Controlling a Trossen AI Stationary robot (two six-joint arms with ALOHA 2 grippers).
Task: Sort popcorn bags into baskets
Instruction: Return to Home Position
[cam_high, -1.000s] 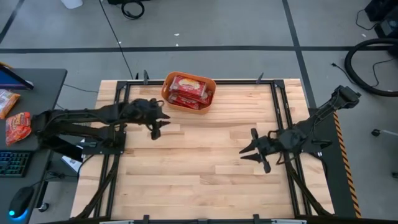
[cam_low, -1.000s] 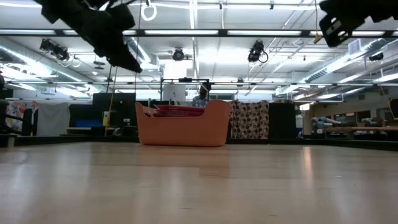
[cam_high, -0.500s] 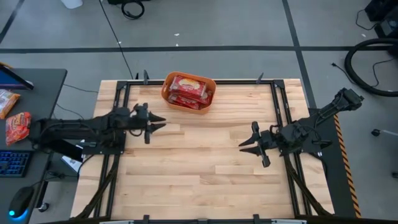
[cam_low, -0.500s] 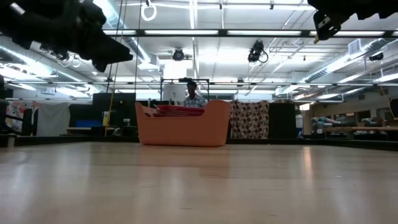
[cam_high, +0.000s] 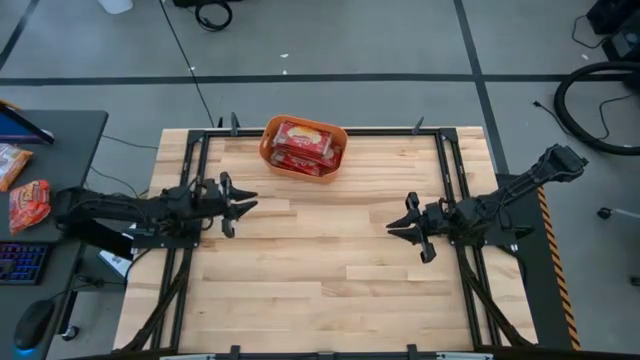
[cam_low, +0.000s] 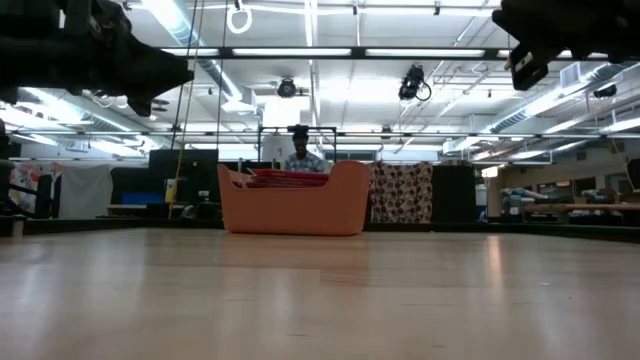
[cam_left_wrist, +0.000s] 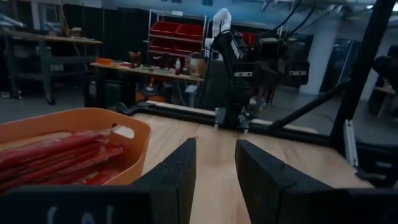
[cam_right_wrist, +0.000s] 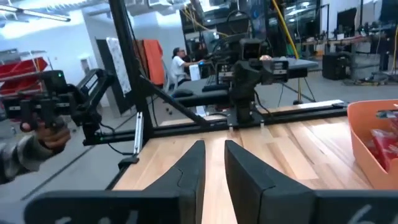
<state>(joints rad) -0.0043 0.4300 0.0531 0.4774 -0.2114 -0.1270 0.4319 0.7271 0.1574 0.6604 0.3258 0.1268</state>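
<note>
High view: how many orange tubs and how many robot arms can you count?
Orange plastic tub holding red foil packets: 1
Dark robot arms: 2, left arm at the wooden table's left edge, right arm at its right edge
Total: 3
</note>
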